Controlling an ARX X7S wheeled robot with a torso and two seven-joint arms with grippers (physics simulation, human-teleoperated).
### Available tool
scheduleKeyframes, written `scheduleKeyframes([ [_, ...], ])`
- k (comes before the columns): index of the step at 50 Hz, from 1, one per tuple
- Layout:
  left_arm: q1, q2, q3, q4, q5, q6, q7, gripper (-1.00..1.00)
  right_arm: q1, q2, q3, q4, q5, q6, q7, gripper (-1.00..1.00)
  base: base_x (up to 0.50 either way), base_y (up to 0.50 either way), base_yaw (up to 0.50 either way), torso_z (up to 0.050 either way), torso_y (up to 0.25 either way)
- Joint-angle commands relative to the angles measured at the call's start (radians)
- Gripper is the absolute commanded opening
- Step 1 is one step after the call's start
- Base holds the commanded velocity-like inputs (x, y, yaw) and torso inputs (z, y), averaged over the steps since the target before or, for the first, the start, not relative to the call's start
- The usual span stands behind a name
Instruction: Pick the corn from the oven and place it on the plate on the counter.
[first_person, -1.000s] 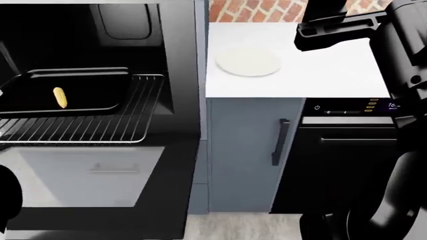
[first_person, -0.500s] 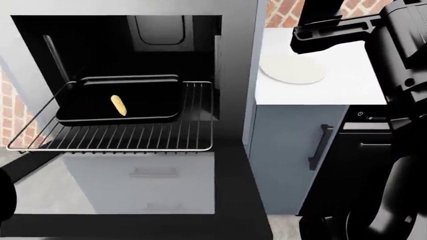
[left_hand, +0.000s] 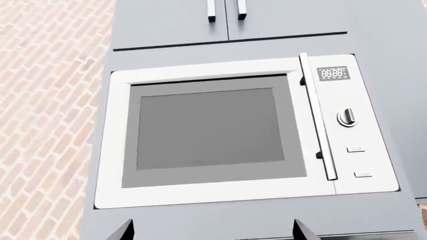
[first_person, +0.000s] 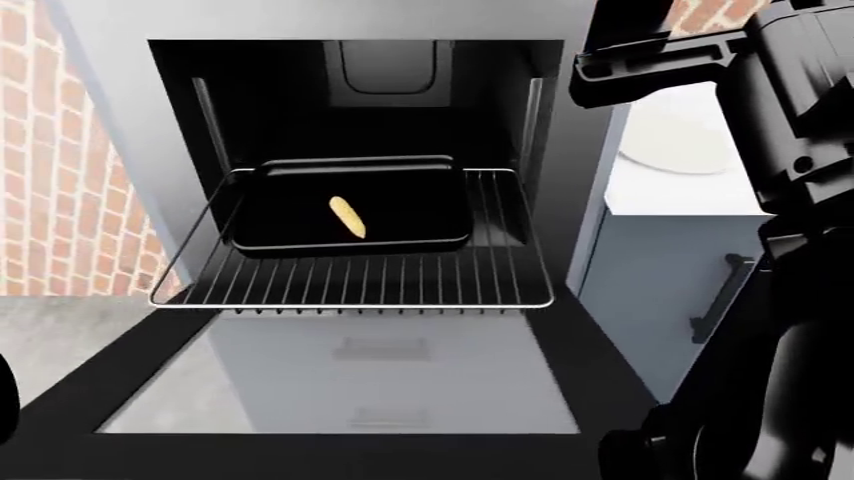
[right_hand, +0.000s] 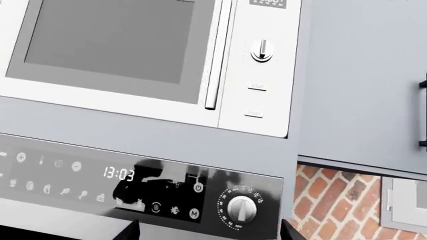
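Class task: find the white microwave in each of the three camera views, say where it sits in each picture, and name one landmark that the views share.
Head view: not in it.
Left wrist view: microwave fills the centre.
Right wrist view: it fills the upper left.
Shared landmark: the microwave's round knob, beside the door handle.

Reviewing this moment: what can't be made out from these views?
- Plate, head view: partly hidden behind the right arm; neither wrist view shows it.
- Corn: visible only in the head view, small, on the baking tray.
- Both grippers: wrist views cut them off at the picture edge, showing only tips, so the jaws' state is unclear.
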Motion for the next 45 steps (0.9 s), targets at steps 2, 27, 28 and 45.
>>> scheduleKeyframes([
  [2, 0.0, -0.008, 0.014, 0.001, 0.01, 0.01, 0.003, 1.0, -0.004, 0.0, 0.006, -0.006, 0.044, 0.0, 0.034, 1.0, 0.0, 0.5, 0.0, 0.05, 0.0],
  [27, 0.02, -0.027, 0.008, 0.012, -0.025, 0.066, -0.042, 1.0, -0.033, 0.0, 0.054, 0.002, 0.186, 0.0, 0.14, 1.0, 0.0, 0.25, 0.0, 0.024, 0.0],
  [28, 0.023, -0.027, 0.008, 0.012, -0.023, 0.067, -0.04, 1.0, -0.034, 0.0, 0.043, 0.004, 0.174, 0.0, 0.132, 1.0, 0.0, 0.0, 0.0, 0.0, 0.0],
  [45, 0.023, -0.027, 0.024, 0.014, -0.021, 0.085, -0.047, 1.0, -0.041, 0.0, 0.046, -0.002, 0.193, 0.0, 0.137, 1.0, 0.48, -0.17, 0.0, 0.0, 0.0],
])
